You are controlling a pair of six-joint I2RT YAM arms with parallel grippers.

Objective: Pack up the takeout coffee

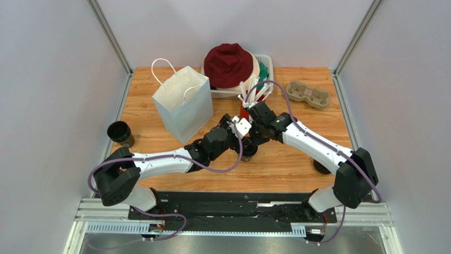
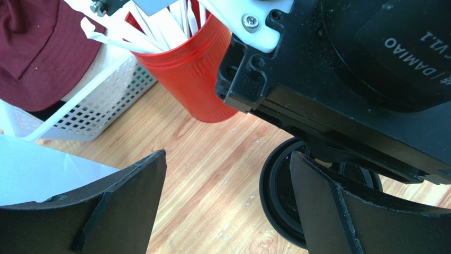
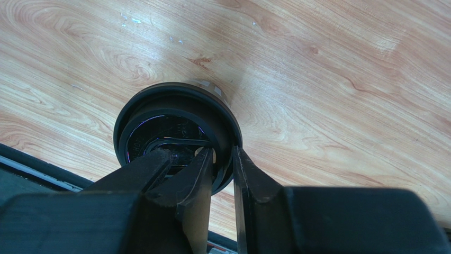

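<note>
**— What lay in front of you, biggest first?**
— The wooden table carried everything. A white paper bag stood upright on its far left part, open at the top. Just right of it sat a white mesh basket with a maroon bucket hat heaped on it. A cardboard cup carrier lay at the far right, apart from the rest.

**— And the smaller things?**
— A red cup stuffed with white straws stood just beside the basket's near side. A black lidless cup sat alone by the table's left edge.

**— Where was the takeout coffee?**
— The takeout coffee stood upright on bare wood mid-table, on the near side of the red cup and to the right of the bag. Its black lid was on. Both my wrists met over it.

**— Your grippers?**
— My left gripper was spread wide and grasped nothing. The coffee stood low between its fingers, partly hidden behind the one on the right of that wrist view. I could not tell whether that finger touched it. My right gripper reached down onto the lid from above. Its jaws were only narrowly apart, one finger inside the raised rim and the other outside. I could not tell whether they pinched that rim or had let it go.
</note>
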